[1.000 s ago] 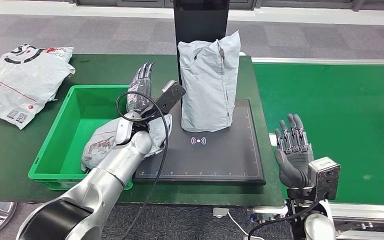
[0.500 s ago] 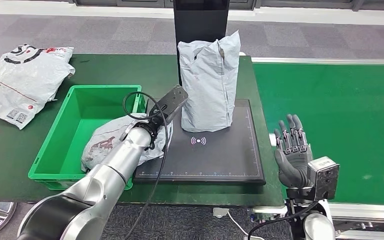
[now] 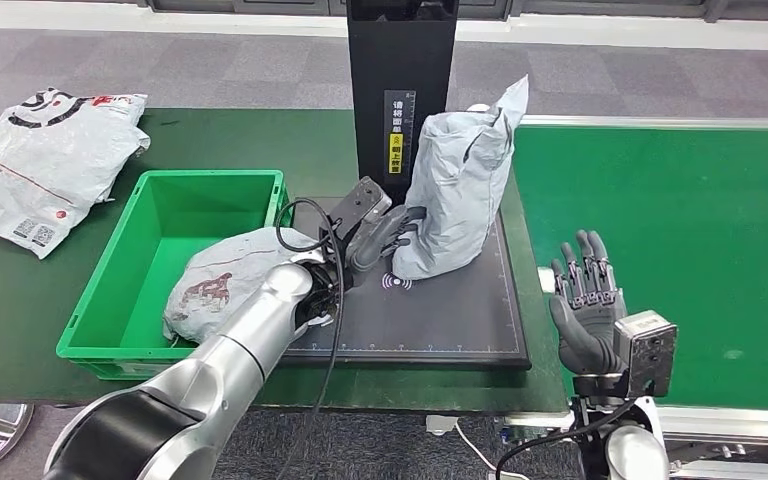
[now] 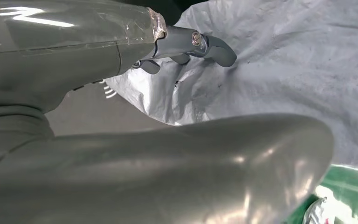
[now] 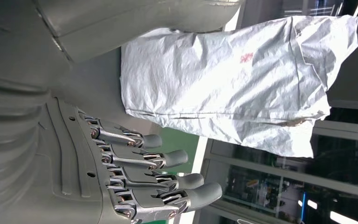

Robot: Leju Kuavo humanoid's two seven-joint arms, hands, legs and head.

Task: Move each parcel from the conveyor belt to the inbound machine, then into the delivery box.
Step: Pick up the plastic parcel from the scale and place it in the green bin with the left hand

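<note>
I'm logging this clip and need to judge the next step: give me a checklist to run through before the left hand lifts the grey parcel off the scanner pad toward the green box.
1. Left hand touches the grey parcel low on its side: ok.
2. Firm grip on the parcel: cannot tell; the fingers press into the wrapping, closure unseen.
3. Parcel steady on the scanner pad: not ok; it leans toward the belt side.
4. Room in the green box: ok, though a wrapped parcel hangs over its near corner.
5. Right hand open and apart from the parcel: ok.
6. Black post behind the parcel clear of it: cannot tell.
</note>
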